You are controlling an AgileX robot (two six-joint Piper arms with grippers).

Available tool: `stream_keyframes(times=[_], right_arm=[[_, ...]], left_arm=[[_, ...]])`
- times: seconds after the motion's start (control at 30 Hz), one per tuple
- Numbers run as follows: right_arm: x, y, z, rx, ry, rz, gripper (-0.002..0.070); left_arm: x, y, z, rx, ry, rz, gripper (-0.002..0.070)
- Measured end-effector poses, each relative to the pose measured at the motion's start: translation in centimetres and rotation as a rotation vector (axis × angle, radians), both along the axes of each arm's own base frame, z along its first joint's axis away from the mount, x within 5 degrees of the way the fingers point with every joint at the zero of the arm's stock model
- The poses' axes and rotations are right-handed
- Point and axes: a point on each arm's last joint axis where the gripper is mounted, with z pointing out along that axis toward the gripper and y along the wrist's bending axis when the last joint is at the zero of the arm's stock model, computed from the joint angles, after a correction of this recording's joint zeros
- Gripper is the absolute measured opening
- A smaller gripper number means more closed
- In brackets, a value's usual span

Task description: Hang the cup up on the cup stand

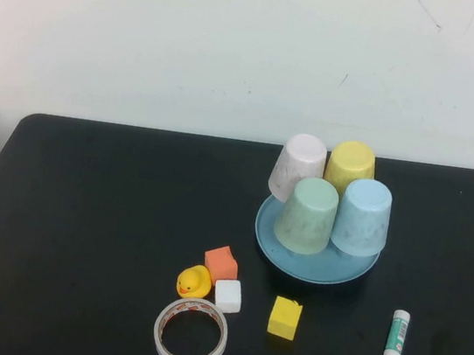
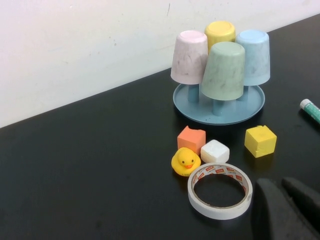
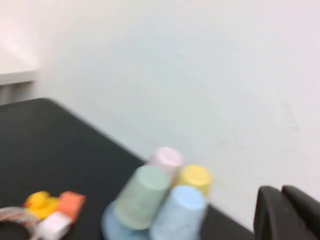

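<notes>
We see the cup (image 1: 362, 216) already upside down on the cup stand (image 1: 313, 261), so our risk is knocking it off on a careless sweep. Both arms sit pulled back above the table (image 1: 80, 226); left pincer (image 2: 287, 207) and right pincer (image 3: 287, 212) look pressed together.

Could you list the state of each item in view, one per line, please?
light blue cup: upside down on a cup stand peg
cup stand: all four cups hung
mint green cup: upside down, hung
yellow cup: upside down, hung
pink cup: upside down, tilted
glue stick: lying flat
tape roll: lying flat
left claw: empty
right claw: empty
</notes>
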Motion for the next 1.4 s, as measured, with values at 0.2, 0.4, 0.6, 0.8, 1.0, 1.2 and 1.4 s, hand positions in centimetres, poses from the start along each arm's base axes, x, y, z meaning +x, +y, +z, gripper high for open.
stream_keyframes(times=[0.2, 0.4, 0.6, 0.8, 1.0, 1.2, 1.4], right_arm=[[-0.4, -1.6, -4.1, 0.094, 0.084, -0.183, 0.001], [-0.8, -3.7, -8.0, 0.239, 0.188, -0.433, 0.001], [-1.0, -4.0, -11.2, 0.268, 0.263, -0.494, 0.001], [-1.0, -4.2, -12.1, 0.269, 0.285, -0.526, 0.001], [-1.1, -4.1, -12.2, 0.294, 0.318, -0.53, 0.001], [-1.1, -4.1, -12.2, 0.329, 0.33, -0.535, 0.001], [-1.1, -4.1, -12.3, 0.331, 0.333, -0.536, 0.001]], left_arm=[[0.0, 0.0, -0.1, 0.001, 0.001, 0.0, -0.0001], [0.0, 0.0, -0.1, 0.001, 0.001, 0.0, -0.0001], [0.0, 0.0, -0.1, 0.001, 0.001, 0.0, -0.0001], [0.0, 0.0, -0.1, 0.001, 0.001, 0.0, -0.0001], [0.0, 0.0, -0.1, 0.001, 0.001, 0.0, -0.0001], [0.0, 0.0, -0.1, 0.001, 0.001, 0.0, -0.0001], [0.0, 0.0, -0.1, 0.001, 0.001, 0.0, -0.0001]])
